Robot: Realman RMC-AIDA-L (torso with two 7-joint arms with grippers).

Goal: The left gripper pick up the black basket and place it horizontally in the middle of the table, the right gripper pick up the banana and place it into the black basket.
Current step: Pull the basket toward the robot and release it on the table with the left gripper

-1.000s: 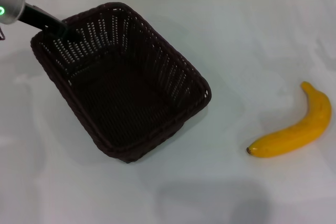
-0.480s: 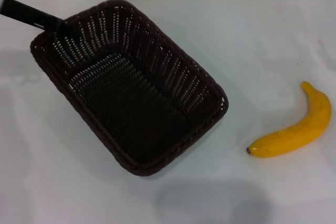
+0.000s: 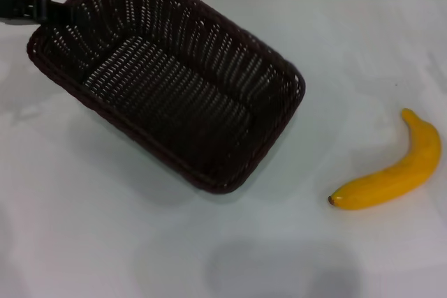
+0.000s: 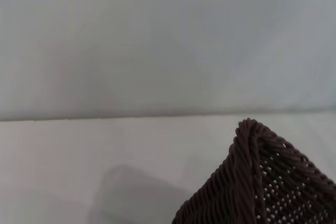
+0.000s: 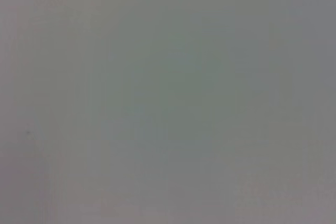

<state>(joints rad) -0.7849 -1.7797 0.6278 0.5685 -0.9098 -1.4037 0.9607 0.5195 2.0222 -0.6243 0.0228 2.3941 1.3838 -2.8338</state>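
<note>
The black basket (image 3: 174, 95) hangs tilted above the white table (image 3: 105, 242) at the left and middle of the head view, its long side running diagonally. My left gripper (image 3: 54, 10), a slim black bar at the far left edge, is shut on the basket's far left rim corner. That braided corner also shows in the left wrist view (image 4: 262, 182). The yellow banana (image 3: 391, 172) lies on the table at the right, apart from the basket. My right gripper is out of view; the right wrist view shows only a plain grey surface.
A soft shadow (image 3: 279, 270) lies on the table near the front edge. The table's far edge meets a pale wall (image 4: 157, 40).
The basket has risen and swung toward the far left, its long side turning flatter across the table. The left gripper has drawn back to the left edge. The banana has not moved.
</note>
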